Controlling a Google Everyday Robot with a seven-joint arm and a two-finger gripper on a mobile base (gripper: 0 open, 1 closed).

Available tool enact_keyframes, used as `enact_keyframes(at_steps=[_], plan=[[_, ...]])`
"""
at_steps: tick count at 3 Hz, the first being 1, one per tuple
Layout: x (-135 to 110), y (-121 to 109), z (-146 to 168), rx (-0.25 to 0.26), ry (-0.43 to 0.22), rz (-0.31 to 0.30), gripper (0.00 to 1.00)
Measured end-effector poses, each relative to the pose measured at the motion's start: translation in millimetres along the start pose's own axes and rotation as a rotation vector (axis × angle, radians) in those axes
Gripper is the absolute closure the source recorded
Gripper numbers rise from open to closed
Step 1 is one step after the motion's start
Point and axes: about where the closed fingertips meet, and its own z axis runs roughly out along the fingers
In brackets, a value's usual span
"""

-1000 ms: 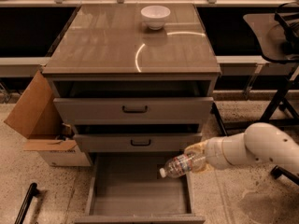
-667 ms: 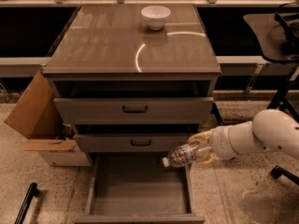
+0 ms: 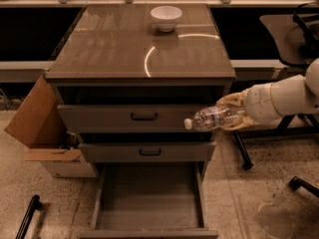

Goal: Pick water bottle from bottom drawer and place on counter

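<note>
Water bottle (image 3: pixel 215 118), small clear plastic with a white cap and red-and-white label, hangs sideways at 3 o'clock of the cabinet front, cap toward 9 o'clock, below the glossy grey-brown counter (image 3: pixel 114 49). The deep grey bottom drawer (image 3: pixel 149 198) stands pulled out at 6 o'clock. A brown cardboard box (image 3: pixel 37 113) leans at 9 o'clock, with black chair legs (image 3: pixel 241 153) at 4 o'clock. A white bowl (image 3: pixel 166 18) sits at the counter's 12 o'clock. The tan two-finger gripper (image 3: pixel 232 114) clasps the bottle's base.

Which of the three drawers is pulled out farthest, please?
The bottom drawer, pulled far out; the others barely protrude. The gripper holds the water bottle beside the top drawer.
</note>
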Motion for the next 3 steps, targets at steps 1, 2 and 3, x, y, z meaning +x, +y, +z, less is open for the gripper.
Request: enact_keyframes(at_steps=[1,2,3], plan=[[-1.2,-3.6,-1.3,0.004,-0.003,-0.003,1.0],[-13.0,-37.9,-14.3,0.037,-0.036,-0.027,1.0],[-32.8,-92.9,-40.0,0.119,-0.093,-0.033,1.0]])
